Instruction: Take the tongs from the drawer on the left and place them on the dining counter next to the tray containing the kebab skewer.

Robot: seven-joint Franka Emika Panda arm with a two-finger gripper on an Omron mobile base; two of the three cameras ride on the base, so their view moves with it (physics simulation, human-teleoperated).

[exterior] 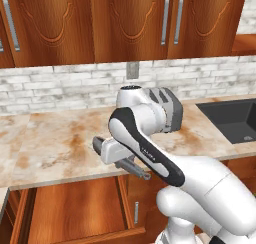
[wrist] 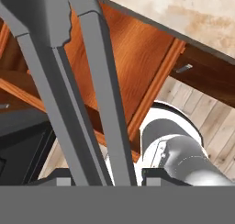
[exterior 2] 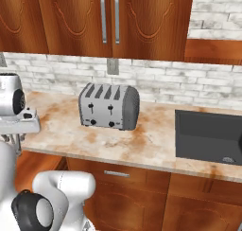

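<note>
The slim grey tongs run up through the hand view as two long arms, held around their middle in my gripper, which is shut on them. In the left base view the tongs stick out to the right below the hand, with my gripper just past the wall counter's front edge. They hang above the open drawer, whose bare reddish-brown wooden floor also lies behind the tongs in the hand view. The dining counter, the tray and the kebab skewer are out of view.
The wall counter carries a grey toaster, with a dark sink set in at the right. Wooden wall cabinets hang above the brick backsplash. A shut drawer with a short silver handle sits under the toaster.
</note>
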